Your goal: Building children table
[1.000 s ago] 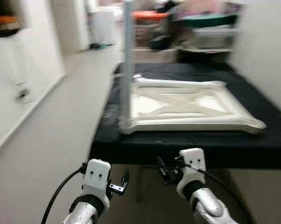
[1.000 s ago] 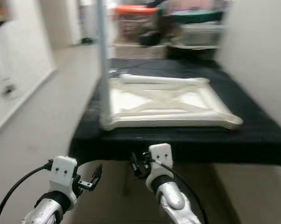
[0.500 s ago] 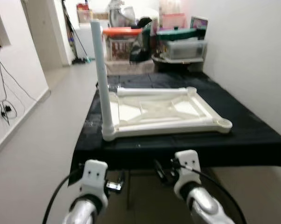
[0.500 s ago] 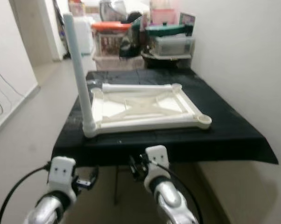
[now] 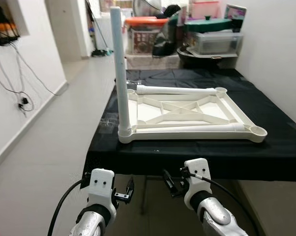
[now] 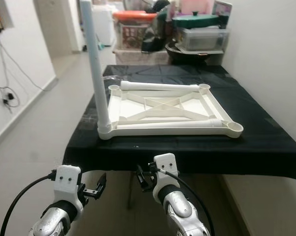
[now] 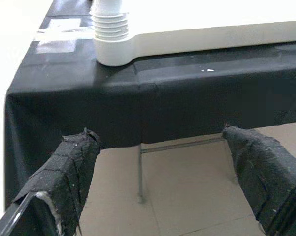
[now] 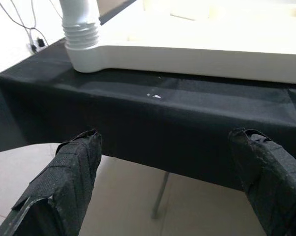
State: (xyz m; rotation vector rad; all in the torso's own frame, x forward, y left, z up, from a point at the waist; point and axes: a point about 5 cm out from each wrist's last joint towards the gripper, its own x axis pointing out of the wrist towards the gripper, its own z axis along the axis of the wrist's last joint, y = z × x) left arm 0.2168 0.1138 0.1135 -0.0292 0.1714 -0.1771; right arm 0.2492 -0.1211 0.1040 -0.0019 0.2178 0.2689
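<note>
A white children's tabletop (image 5: 187,110) lies upside down on a table under a black cloth (image 5: 281,147). One white leg (image 5: 120,73) stands upright in its near left corner socket (image 7: 111,34). A second leg (image 5: 177,90) lies loose along the tabletop's far edge. The near right socket (image 5: 258,131) is empty. Both grippers hang in front of the table, a little above its front edge. My left gripper (image 5: 130,191) is open and holds nothing, and so is my right gripper (image 5: 168,183). In the wrist views the fingers (image 7: 69,172) (image 8: 64,182) frame the cloth edge and the leg's base (image 8: 81,34).
Storage bins, pots and boxes (image 5: 207,42) crowd the back behind the table. A white wall (image 5: 276,49) runs along the table's right side. Open floor (image 5: 54,132) stretches to the left, with cables (image 5: 22,101) hanging on the left wall.
The camera has swung and settled, and the blur has cleared. The tabletop and the legs keep their places relative to each other, but both grippers have shifted a little.
</note>
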